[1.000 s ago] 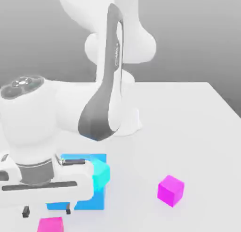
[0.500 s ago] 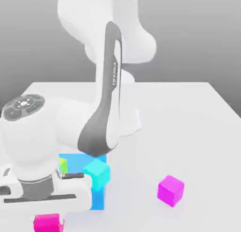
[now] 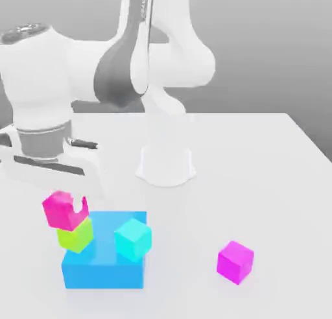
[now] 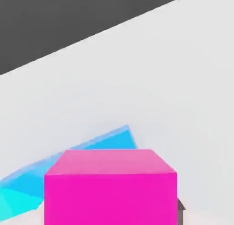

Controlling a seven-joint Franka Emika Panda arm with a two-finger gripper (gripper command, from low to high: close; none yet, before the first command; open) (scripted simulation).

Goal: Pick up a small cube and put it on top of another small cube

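Exterior view: bright, overexposed. Tabletop [image 3: 214, 181] near-white, arm [image 3: 39, 84] blown out, edges melting into it around the base. Backdrop behind the arm is grey. Blue block [image 3: 104, 267]: top lighter, side facing camera darker, so light mostly from above. Very faint shading on the tabletop just beside the block, no hard shadow. Hand view: pink cube [image 4: 109, 199] saturated, near face flat, top face paler; tabletop beyond it evenly pale.
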